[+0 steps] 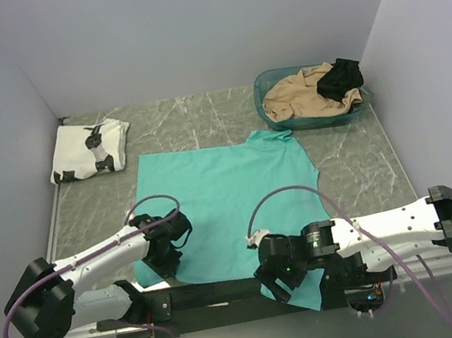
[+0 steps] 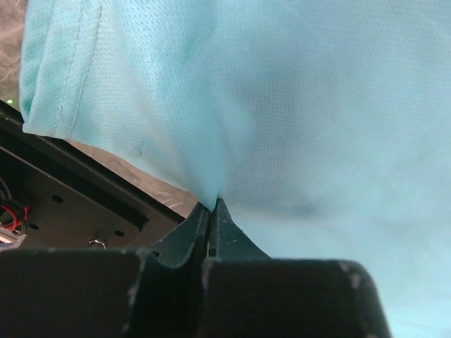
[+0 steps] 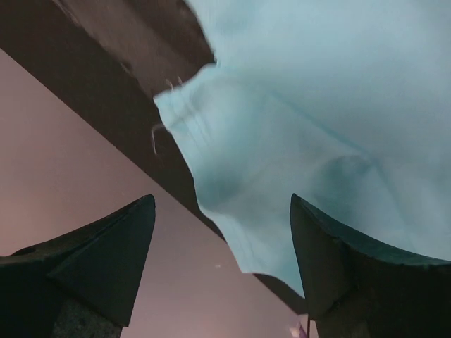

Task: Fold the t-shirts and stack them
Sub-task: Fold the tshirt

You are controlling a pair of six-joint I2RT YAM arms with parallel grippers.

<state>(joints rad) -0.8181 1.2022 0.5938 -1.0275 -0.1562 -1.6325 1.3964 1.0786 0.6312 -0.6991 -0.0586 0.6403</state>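
While the left gripper (image 2: 211, 205) is clamped on the near hem of the teal t-shirt (image 1: 221, 191), the right gripper (image 3: 222, 208) stands wide open and empty, the hem corner just ahead of its gap.

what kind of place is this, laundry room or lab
Probably a lab test cell: plain walls box in a marbled table, two robot arms sit at its near edge, over a teal t-shirt.
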